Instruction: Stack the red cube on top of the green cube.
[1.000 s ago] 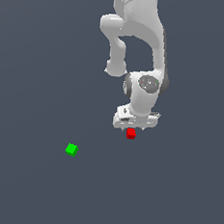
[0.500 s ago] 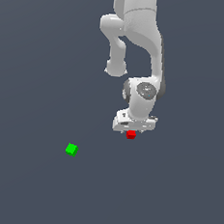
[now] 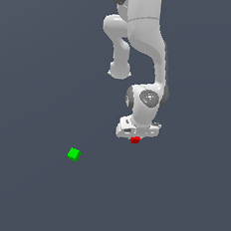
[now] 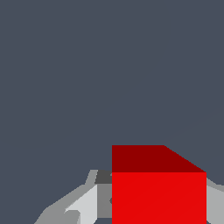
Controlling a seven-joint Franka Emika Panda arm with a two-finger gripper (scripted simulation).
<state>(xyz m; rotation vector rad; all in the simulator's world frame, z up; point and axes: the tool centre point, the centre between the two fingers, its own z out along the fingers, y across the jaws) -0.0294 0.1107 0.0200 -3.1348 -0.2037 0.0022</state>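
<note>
The red cube (image 3: pixel 135 140) sits under the white hand of my arm, right of the middle in the exterior view. My gripper (image 3: pixel 136 137) is down over it, so only the cube's lower part shows there. In the wrist view the red cube (image 4: pixel 158 192) fills the space between my fingers (image 4: pixel 85 203), and both fingers lie against its sides. The cube looks to be at floor level. The green cube (image 3: pixel 74 154) lies alone on the floor, off to the exterior view's left of the gripper and a little nearer the camera.
Plain dark grey floor (image 3: pixel 179 203) lies all around. The arm's white links (image 3: pixel 140 35) rise above the gripper. Nothing else stands on the floor.
The hand has come down onto the red cube, hiding most of it. Neither cube has moved.
</note>
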